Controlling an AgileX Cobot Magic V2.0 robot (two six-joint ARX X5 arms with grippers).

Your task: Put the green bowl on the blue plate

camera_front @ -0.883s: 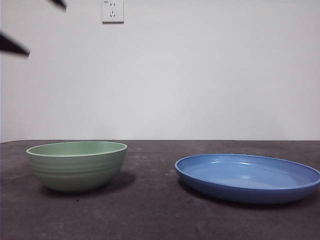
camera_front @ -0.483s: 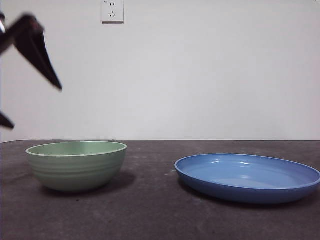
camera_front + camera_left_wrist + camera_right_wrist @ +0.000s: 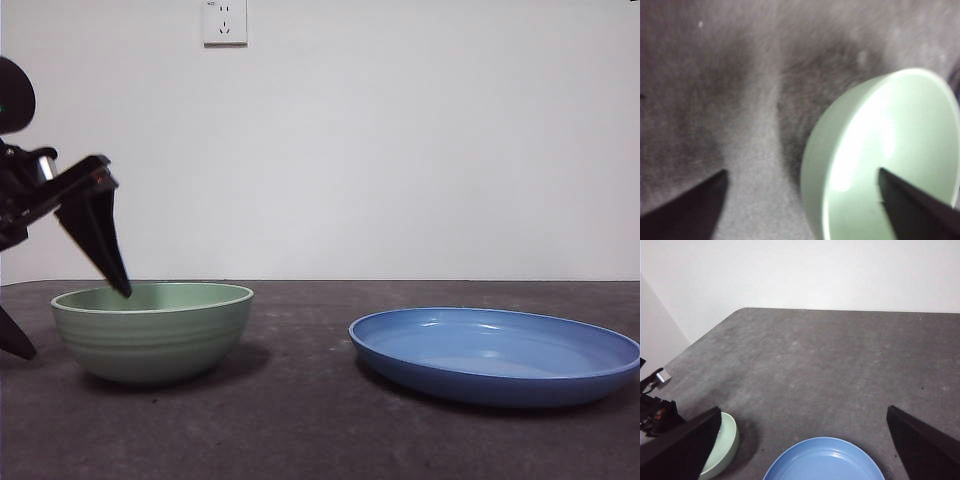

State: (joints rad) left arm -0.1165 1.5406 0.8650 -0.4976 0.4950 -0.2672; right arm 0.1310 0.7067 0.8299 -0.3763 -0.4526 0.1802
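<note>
- The green bowl (image 3: 152,331) sits upright on the left side of the dark grey surface (image 3: 300,420), well apart from the blue plate (image 3: 497,354), which lies flat over on the right with nothing on it.
- Surface is a dark, slightly speckled matte top. Behind it there's a plain white wall with a white power socket (image 3: 225,21) up high, more or less above the bowl.
- The left gripper (image 3: 68,322) is right down at the bowl now, jaws spread wide: one black jaw tip is just over the near-left part of the rim, the other is down low outside the bowl's left wall. Not gripping anything yet as far as I can see. In the left wrist view the rim sits between the two jaws, one of them over the bowl's inside.
- The right gripper (image 3: 805,450) hangs high above the plate, jaws wide apart, holding nothing.
- Versus half a second ago: the left gripper was higher up in the front view, well above the bowl; it has dropped to rim level. Bowl and plate haven't budged.
</note>
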